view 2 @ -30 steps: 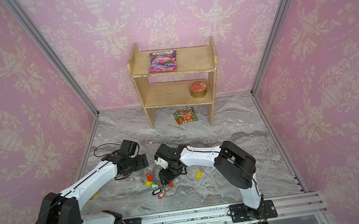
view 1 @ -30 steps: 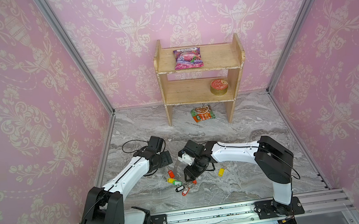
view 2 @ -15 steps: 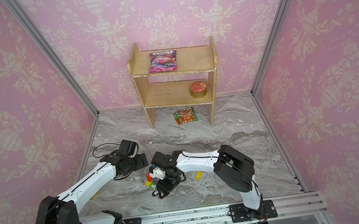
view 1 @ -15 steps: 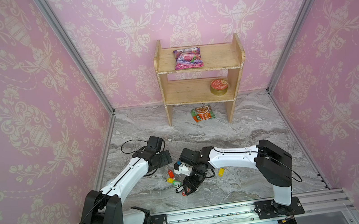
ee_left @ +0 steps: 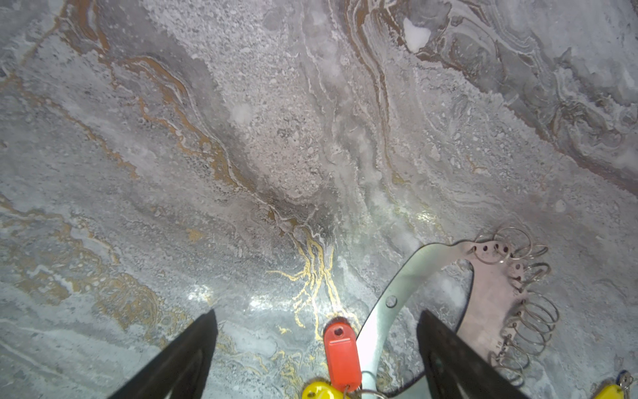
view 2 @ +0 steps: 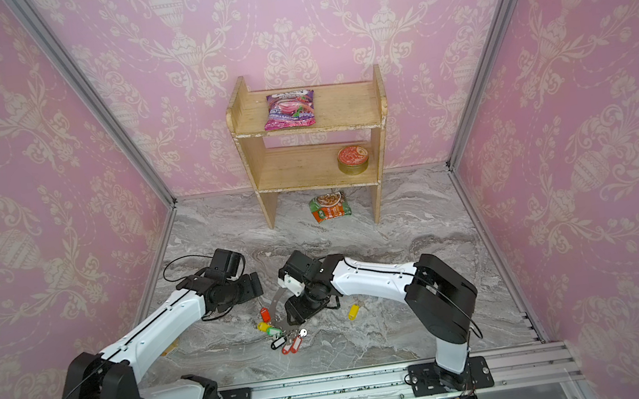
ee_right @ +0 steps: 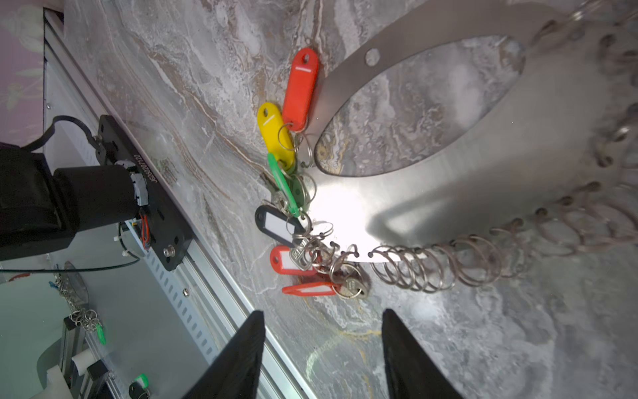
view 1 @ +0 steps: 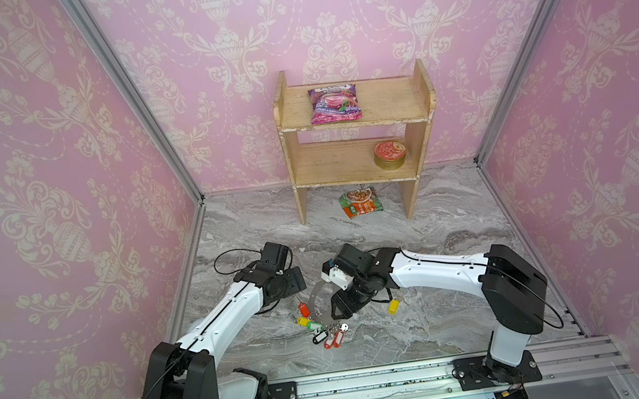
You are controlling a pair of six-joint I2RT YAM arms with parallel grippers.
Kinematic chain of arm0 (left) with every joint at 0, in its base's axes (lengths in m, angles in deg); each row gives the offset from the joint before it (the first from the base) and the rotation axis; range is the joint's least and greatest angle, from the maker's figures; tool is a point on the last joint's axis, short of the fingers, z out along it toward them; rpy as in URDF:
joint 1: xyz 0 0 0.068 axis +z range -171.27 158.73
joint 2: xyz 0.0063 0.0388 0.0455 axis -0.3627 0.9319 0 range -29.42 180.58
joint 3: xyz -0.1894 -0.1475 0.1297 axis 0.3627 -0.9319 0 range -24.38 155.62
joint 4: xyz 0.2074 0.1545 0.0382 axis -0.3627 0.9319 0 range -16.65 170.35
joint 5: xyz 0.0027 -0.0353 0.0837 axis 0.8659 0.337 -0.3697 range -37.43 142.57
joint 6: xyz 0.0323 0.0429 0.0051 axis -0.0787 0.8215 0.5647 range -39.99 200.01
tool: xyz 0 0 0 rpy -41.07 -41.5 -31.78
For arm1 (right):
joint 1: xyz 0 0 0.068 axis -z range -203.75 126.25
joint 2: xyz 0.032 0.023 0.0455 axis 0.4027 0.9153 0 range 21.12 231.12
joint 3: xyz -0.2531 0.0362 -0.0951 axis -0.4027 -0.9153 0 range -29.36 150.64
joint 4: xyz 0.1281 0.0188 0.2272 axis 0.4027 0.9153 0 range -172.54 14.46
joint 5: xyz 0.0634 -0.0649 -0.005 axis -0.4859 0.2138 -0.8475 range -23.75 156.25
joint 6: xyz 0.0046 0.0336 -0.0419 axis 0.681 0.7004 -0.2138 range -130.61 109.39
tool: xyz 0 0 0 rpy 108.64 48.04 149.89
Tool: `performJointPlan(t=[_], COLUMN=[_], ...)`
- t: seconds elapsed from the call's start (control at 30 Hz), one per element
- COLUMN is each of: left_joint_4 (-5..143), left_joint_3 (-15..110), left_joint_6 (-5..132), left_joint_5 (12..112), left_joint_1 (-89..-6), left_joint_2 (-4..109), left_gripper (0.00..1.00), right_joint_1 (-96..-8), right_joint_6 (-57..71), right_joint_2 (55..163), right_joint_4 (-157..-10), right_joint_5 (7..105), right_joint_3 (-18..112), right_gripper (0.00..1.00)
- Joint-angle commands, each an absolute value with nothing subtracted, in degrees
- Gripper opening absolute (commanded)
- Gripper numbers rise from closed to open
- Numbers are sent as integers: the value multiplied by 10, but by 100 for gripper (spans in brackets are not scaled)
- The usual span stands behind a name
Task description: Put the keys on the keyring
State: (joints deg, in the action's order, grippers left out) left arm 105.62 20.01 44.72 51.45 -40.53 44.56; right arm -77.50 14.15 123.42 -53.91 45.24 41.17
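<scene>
The keyring (ee_right: 448, 193) is a flat grey band lying on the marble floor, its outer edge lined with wire loops. Several keys hang at its near end, with red (ee_right: 300, 89), yellow (ee_right: 276, 134), green (ee_right: 283, 183), black (ee_right: 276, 224) and more red tags (ee_right: 310, 289). One yellow-tagged key (view 1: 394, 306) lies alone to the right. My left gripper (ee_left: 317, 312) is open above the red tag (ee_left: 341, 352) and the band (ee_left: 397, 293). My right gripper (ee_right: 322, 312) is open and holds nothing, just short of the key cluster (view 1: 320, 330).
A wooden shelf (view 1: 358, 136) stands at the back with a pink snack bag (view 1: 334, 103) and a round tin (view 1: 389, 154). A packet (view 1: 360, 202) lies under it. The metal rail (view 1: 375, 382) runs along the front edge, close to the keys.
My right gripper swung toward the front over the key cluster, then drew back a little. The left arm has stayed where it was.
</scene>
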Motion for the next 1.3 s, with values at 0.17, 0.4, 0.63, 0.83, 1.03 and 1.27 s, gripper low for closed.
performJointPlan(t=[0.17,0.4,0.63,0.83,1.03,1.27], left_joint_4=[1053,1048,1046,1047,1046,1047], left_joint_3=[191,192,189,190,188,186], left_joint_6=[453,453,449,451,450,449], left_joint_5=[524,527,530,529,529,529], left_joint_1=[-401,-401,-401,-401,-401,-401], left_joint_2=[443,446,444,443,443,440], left_gripper=[93,93,93,93,93,93], right_joint_1=[-783,-784,-785,-786,-790,-791], right_joint_6=[207,200,194,192,190,188], right_joint_2=[1266,1277,1286,1286,1287,1291], right_joint_4=[-577,-567,-562,-559,-550,-546], right_joint_5=[479,497,506,497,502,505], right_joint_3=[392,393,393,395,392,393], right_gripper=[54,50,45,42,41,41])
